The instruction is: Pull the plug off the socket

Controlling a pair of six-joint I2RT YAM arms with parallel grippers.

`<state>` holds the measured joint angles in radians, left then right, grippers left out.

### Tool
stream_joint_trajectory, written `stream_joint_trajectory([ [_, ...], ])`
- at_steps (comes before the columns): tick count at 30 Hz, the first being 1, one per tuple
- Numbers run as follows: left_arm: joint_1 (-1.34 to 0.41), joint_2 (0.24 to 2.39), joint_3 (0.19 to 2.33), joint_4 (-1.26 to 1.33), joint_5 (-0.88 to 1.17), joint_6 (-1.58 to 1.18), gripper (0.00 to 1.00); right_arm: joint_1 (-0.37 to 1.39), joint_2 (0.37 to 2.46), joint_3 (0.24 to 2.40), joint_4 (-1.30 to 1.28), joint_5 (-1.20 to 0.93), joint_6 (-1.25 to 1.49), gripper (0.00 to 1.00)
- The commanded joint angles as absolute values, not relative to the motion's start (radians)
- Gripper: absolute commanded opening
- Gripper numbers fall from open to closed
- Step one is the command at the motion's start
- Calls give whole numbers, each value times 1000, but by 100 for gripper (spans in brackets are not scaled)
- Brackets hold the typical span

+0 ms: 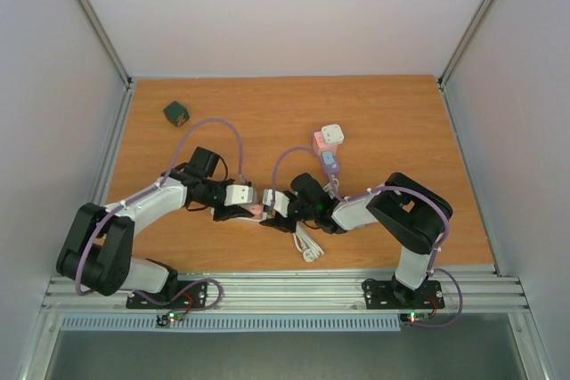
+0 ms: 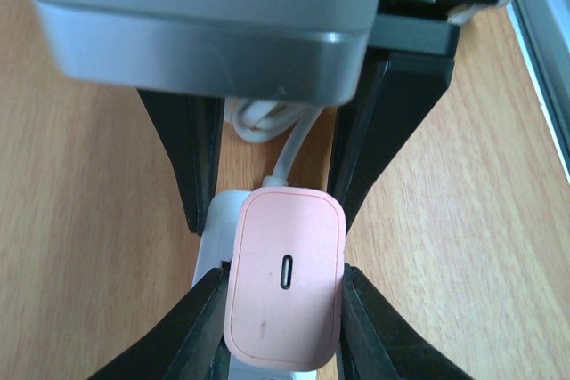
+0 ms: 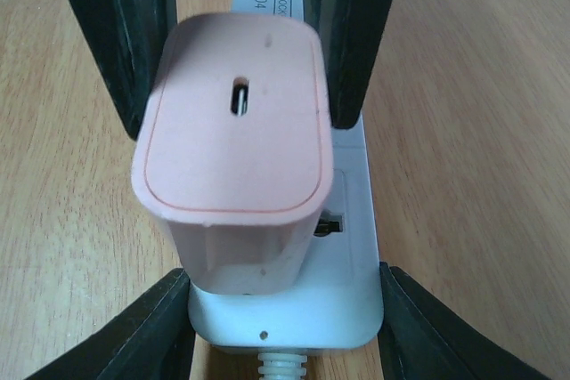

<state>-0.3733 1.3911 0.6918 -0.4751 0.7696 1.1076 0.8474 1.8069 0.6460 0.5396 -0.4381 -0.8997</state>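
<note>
Standing by the desk (image 1: pixel 401 122), I see both arms meeting low near its front middle, nose to nose over a white socket strip (image 3: pixel 352 255). The pink plug (image 3: pixel 233 135) is out of the strip, held just above it, its flat face with a small slot turned away from the strip. The left end effector (image 2: pixel 285 278) is clenched on the pink plug, one black finger pressed against each long side. The right end effector (image 3: pixel 283 278) comes in from the opposite end. Its fingers (image 3: pixel 165 331) bracket the strip's cable end and lie right against its corners, but I cannot tell whether they are pinching it or only touching. The white cable (image 1: pixel 307 245) leaves that end and lies bunched on the desk near the right arm. Farther back, well apart from the arms, a white adapter (image 1: pixel 333 134), a pink adapter (image 1: pixel 318 143) and a blue adapter (image 1: pixel 329 163) lie close together. A dark green cube (image 1: pixel 176 113) sits off to the left.
</note>
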Motion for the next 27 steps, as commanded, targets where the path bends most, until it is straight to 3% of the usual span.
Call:
stream_joint_trajectory([
  [1,-367,1348,732,-454,905,1102,18,850,1847,635,552,-382,-933,39],
  [10,-361,1321,743,-517,856,1140,15,849,1842,636,545,-379,-915,37],
  [17,-307,1247,785,-640,753,1217,14,850,1816,648,513,-400,-895,40],
  [22,-200,1220,852,-678,678,1233,11,850,1789,660,488,-408,-880,50],
  [27,-124,1225,910,-556,534,1142,10,851,1766,734,387,-430,-826,67],
])
